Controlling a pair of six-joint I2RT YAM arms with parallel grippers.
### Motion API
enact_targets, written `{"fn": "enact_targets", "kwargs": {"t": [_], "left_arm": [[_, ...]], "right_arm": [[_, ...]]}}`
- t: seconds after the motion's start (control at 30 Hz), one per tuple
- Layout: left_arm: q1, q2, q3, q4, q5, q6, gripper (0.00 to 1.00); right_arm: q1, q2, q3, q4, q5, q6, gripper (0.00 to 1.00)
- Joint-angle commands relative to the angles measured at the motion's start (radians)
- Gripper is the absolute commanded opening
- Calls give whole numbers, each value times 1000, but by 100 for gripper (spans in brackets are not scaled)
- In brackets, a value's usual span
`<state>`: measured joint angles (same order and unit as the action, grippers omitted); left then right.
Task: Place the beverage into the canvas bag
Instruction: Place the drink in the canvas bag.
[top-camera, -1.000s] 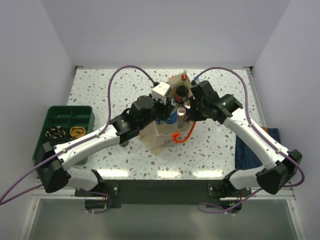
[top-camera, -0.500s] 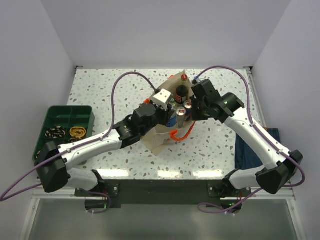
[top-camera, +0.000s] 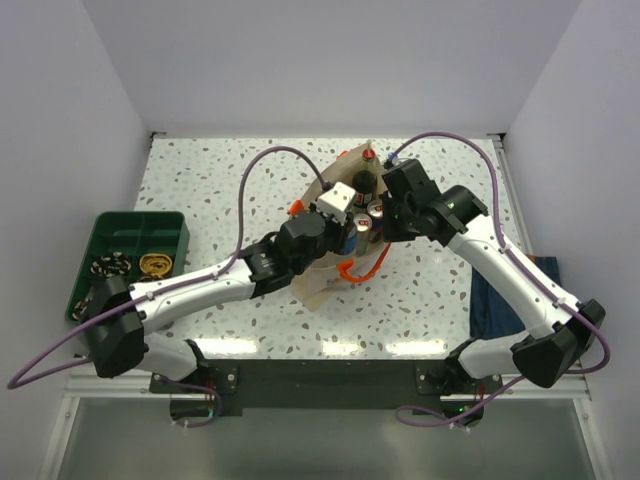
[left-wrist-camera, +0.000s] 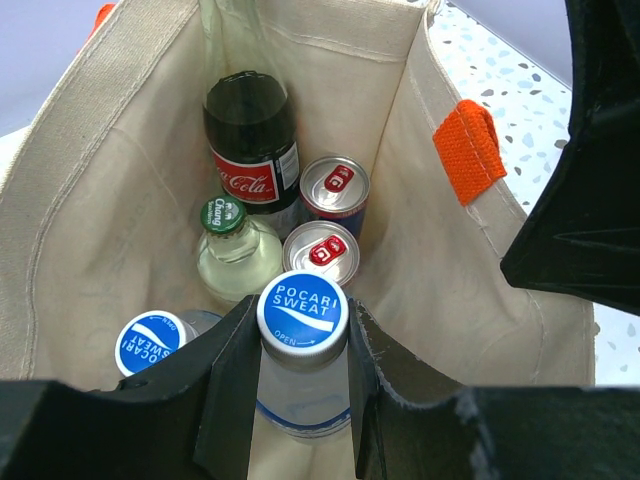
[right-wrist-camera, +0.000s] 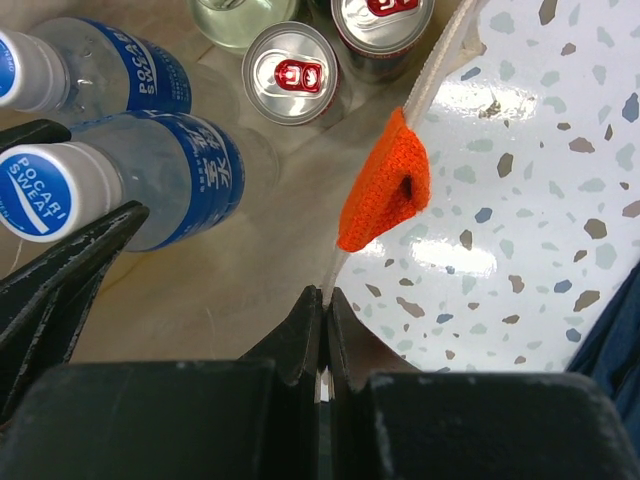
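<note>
Left fingers (left-wrist-camera: 225, 390) tight around a Pocari Sweat bottle (left-wrist-camera: 302, 312) inside the canvas bag (left-wrist-camera: 440, 270); right fingers (right-wrist-camera: 295, 345) together on its rim (right-wrist-camera: 425, 90)

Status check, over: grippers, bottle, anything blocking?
Left gripper shut on Pocari Sweat bottle, inside canvas bag. Right gripper shut, pinching bag rim. Chang bottle and a can close beside.

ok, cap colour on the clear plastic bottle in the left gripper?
Blue round cap, white POCARI SWEAT lettering; best in the left wrist view.
</note>
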<state>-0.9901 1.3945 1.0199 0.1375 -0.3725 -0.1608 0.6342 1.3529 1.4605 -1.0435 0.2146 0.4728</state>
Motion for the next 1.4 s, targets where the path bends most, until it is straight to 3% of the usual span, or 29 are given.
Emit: {"fn": "enact_targets", "kwargs": {"t": [0.0, 0.43, 0.53, 0.73, 1.37], "left_arm": [[-22, 12, 72, 71, -75, -5, 0], [-53, 50, 209, -102, -200, -62, 0], [-51, 78, 310, -252, -198, -81, 0], [-55, 97, 379, -372, -186, -120, 0], [-53, 120, 302, -335, -161, -169, 0]], "right_arm": [[-2, -23, 49, 0, 8, 3, 0], [-2, -23, 37, 11, 6, 1, 0], [-2, -23, 37, 11, 5, 0, 0], [-1, -23, 31, 22, 0, -3, 0], [-2, -34, 26, 20, -1, -3, 0]]}}
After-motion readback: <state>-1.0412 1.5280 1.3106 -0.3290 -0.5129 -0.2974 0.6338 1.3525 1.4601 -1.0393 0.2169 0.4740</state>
